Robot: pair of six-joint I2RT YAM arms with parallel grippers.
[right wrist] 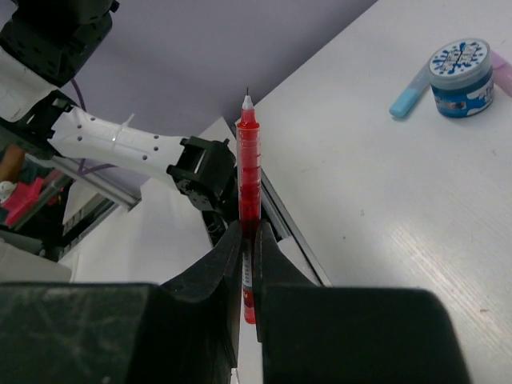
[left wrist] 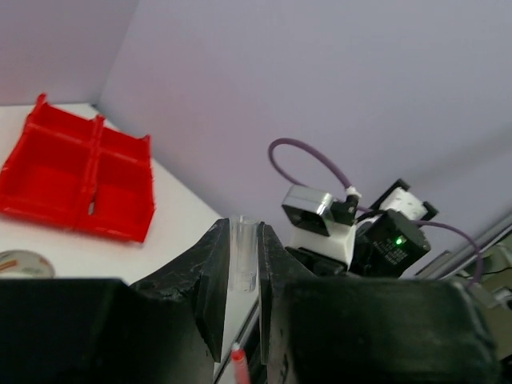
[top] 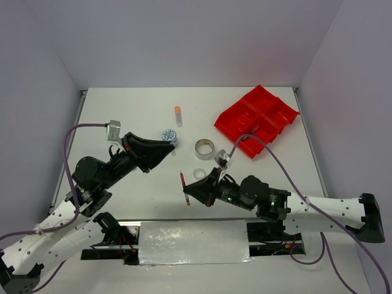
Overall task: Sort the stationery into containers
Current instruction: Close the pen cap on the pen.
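Claw on the left (top: 169,146) hangs over the table (top: 122,110), pointing right. Its two fingers pinch a thin clear piece (left wrist: 245,256); what that piece is cannot be told. Just past its tip a tub (top: 168,135) with a blue and white lid sits on the table. A light blue tube (right wrist: 408,96) lies by the tub. Farther back lies a short orange tube (top: 177,115), all alone. In the middle, the right claw (top: 187,197) points left and squeezes a red pen (top: 182,184) near its middle, so the pen's tip sticks out free. A small clear tape ring (top: 199,173) lies just beside that claw. A silver tape roll (top: 204,147) lies behind the ring, between the tub and the red tray (top: 257,119). The tray sits at the far right of the table.
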